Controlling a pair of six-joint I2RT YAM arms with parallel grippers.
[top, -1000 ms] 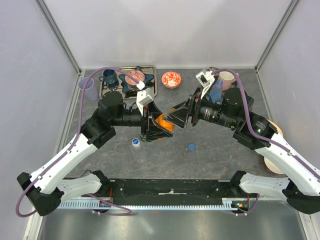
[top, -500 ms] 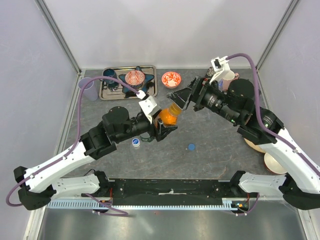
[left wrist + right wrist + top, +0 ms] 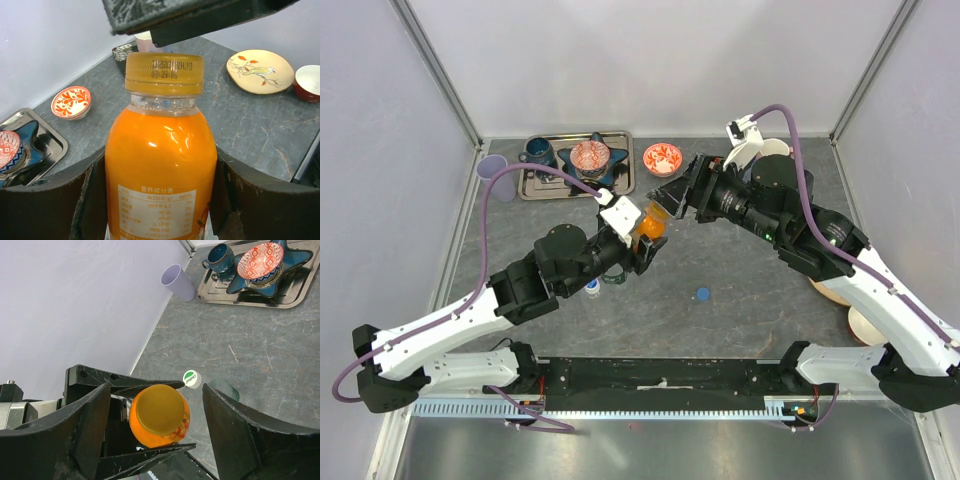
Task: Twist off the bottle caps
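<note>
My left gripper (image 3: 640, 243) is shut on the orange bottle (image 3: 650, 226) and holds it above the table. In the left wrist view the bottle (image 3: 161, 160) stands upright between the fingers (image 3: 50, 200), with the orange cap (image 3: 164, 75) on it. My right gripper (image 3: 675, 195) is open just beyond the cap. In the right wrist view its jaws stand apart on either side of the cap (image 3: 159, 410), not touching it. A loose blue cap (image 3: 703, 294) lies on the table. A white-and-green cap (image 3: 190, 378) sits on a clear bottle below. The blue bottle is hidden.
A metal tray (image 3: 533, 187) with a blue star dish, patterned bowl and blue mug is at the back left. A lilac cup (image 3: 496, 175) stands left of it, a red patterned bowl (image 3: 662, 158) right of it. A bird plate (image 3: 260, 70) and bowls lie at the right.
My left arm carried the orange bottle a little toward the back and turned its cap toward the right gripper. My right gripper moved level toward the back with the bottle, jaws open round the cap.
</note>
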